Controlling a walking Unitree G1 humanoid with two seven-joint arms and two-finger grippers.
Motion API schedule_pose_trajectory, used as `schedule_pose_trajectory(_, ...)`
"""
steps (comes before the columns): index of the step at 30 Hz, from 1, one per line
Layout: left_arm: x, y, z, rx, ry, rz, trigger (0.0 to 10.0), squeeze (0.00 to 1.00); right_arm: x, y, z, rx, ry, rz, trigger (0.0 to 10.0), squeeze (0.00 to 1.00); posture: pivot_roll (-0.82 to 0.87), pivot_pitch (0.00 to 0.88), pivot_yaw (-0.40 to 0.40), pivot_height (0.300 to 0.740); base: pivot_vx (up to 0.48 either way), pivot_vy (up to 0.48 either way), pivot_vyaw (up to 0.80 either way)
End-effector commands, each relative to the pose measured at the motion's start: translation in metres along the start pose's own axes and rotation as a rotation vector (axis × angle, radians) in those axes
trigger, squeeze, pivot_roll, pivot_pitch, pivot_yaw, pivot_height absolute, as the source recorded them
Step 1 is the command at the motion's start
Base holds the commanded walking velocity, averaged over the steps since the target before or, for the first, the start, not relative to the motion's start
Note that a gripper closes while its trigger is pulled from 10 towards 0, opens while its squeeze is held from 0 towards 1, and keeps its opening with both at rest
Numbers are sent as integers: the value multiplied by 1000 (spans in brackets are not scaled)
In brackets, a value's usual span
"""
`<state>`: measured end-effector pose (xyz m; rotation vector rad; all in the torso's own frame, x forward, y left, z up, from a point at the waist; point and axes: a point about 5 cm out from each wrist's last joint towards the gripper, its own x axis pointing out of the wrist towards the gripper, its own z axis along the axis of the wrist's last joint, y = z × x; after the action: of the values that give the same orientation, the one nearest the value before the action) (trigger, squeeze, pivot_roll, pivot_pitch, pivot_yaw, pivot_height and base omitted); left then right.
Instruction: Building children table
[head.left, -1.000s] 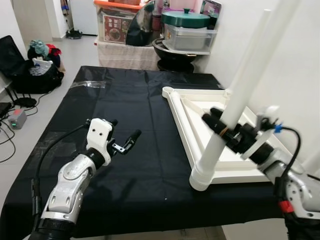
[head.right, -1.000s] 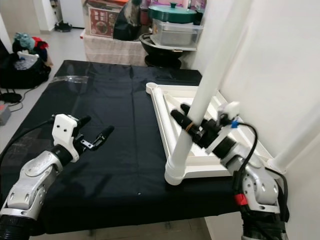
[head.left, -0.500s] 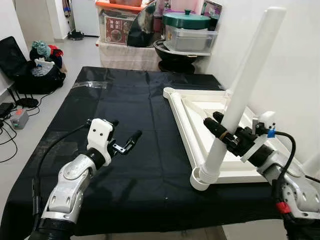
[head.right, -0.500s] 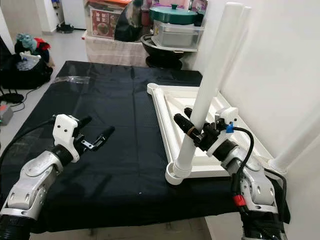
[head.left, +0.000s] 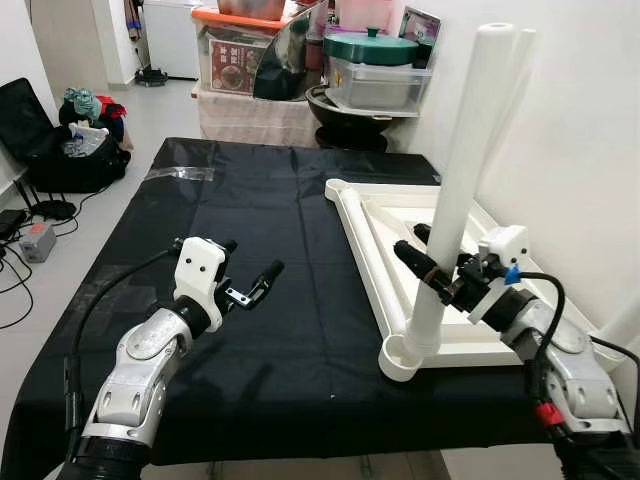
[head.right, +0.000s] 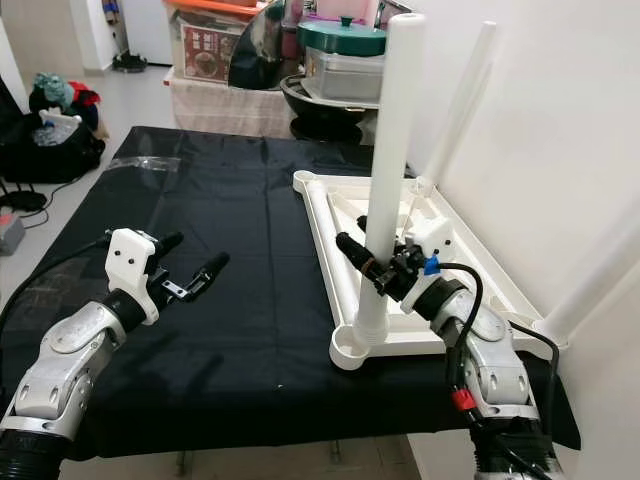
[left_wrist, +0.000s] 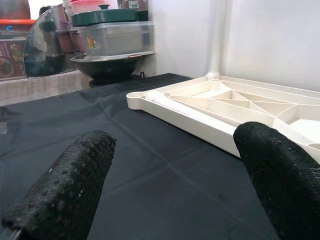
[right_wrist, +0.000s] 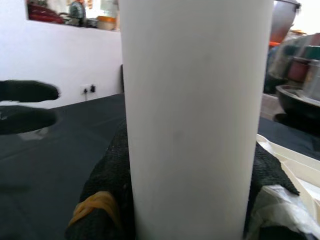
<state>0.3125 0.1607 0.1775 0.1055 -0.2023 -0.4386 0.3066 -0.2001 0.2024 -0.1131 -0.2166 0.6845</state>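
Even, bright indoor light fills the room, and the head views are sharp with soft shadows. The glossy black plastic sheet (head.left: 250, 230) over the table shows pale sheen on its creases. In the right wrist view the white cylindrical plastic table leg (right_wrist: 195, 115) sits so close that it is soft and blurred.

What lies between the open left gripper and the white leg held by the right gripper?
Bare black tablecloth and then the left edge of the white tabletop frame, seen in both eye views, between the left gripper and the leg clamped by the right gripper.
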Motion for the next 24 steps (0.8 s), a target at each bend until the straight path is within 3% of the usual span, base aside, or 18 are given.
schedule_pose_trajectory(1,0,0,-2,-5,8,-4,10000,0,-5,8,-22,56,89,12,10000,0,68,0,-109,740,0,0,0)
schedule_pose_trajectory(15,1,-1,-2,-9,6,-8,10000,0,0,21,-18,45,47,50,10000,0,60,0,-105,740,0,0,0)
schedule_pose_trajectory(20,0,0,-2,-7,7,-2,10000,0,3,33,-22,101,32,72,10000,0,65,0,-111,740,0,0,0)
schedule_pose_trajectory(24,0,0,-2,-8,8,-2,10000,0,3,31,-21,124,10,57,10000,0,65,0,-110,740,0,0,0)
